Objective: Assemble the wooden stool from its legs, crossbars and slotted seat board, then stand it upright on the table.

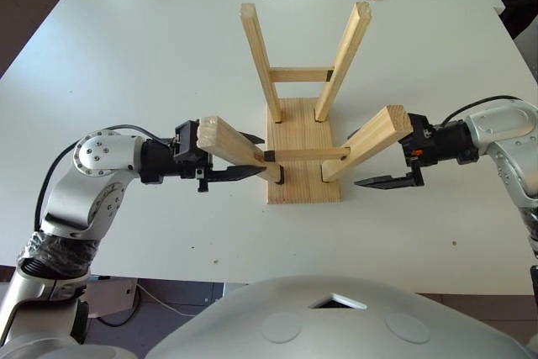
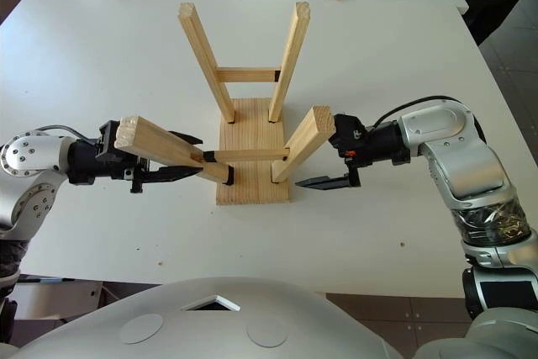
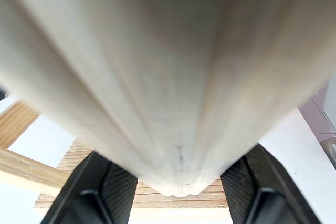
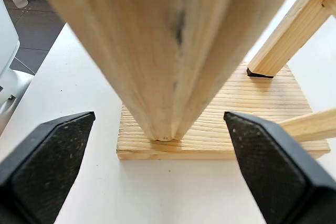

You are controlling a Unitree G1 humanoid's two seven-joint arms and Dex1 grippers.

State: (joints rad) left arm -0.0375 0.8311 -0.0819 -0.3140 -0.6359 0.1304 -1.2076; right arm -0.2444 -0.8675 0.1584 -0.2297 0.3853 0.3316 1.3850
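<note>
Two inward-stretched arms: left hand (image 1: 259,155) partly open astride near left leg (image 1: 229,144), right hand (image 1: 363,161) wide open astride near right leg (image 1: 377,139)

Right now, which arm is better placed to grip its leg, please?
Probably left: the left gripper sits close around the near-left leg, while the right gripper is open, pads astride but not closed on the near-right leg.

**ARM AND GRIPPER APPEARANCE**

The left arm (image 1: 101,166) has rounded silver-grey housings. Its round joint cap carries a ring of small screws, and a black cable loops out beside it. The link below is wrapped in clear film over dark material. The right arm (image 2: 454,149) matches: silver shells, black cable, film-wrapped link. The left gripper (image 1: 256,155) is black. The right gripper (image 2: 303,160) is black with orange marks near its base. Its fingers (image 4: 47,166) are tapered, with finely textured pads.
</note>
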